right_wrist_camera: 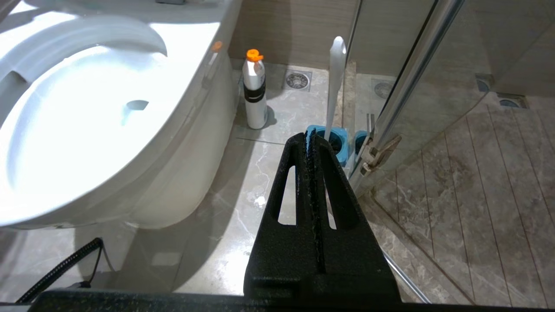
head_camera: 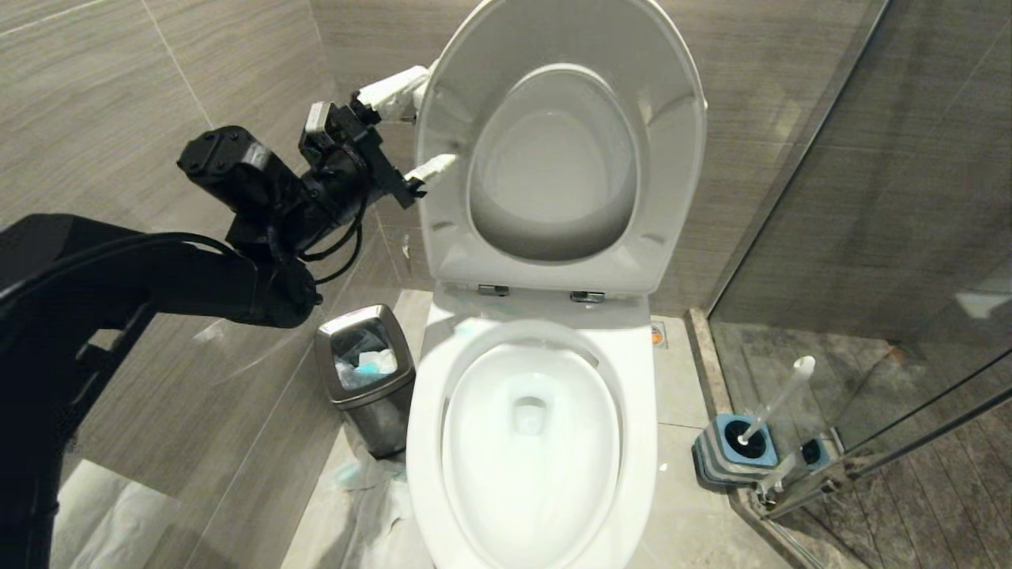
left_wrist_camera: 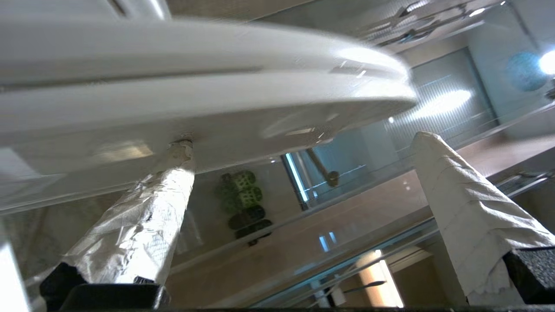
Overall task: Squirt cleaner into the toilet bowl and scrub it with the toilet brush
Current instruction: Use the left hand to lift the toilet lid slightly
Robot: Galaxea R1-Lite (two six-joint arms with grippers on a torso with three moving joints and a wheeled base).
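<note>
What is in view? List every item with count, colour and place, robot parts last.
toilet bowl: one, white, centre, seat and lid raised
toilet brush: one, white handle, standing in its holder
holder: one, blue and grey, floor beside the glass door
waste bin: one, steel, floor left of the bowl
bottle: one, white with orange cap, floor beside the bowl
left gripper: open, white-wrapped fingers at the raised lid's edge
right gripper: black, shut, empty, above the floor

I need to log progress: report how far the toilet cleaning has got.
Done: seat and lid stand raised, leaving the toilet bowl open. In hand: the left gripper, open, is at the raised seat's edge. Left: the bowl shows no blue cleaner, and the toilet brush sits in its holder. The right gripper is shut, holding nothing.
</note>
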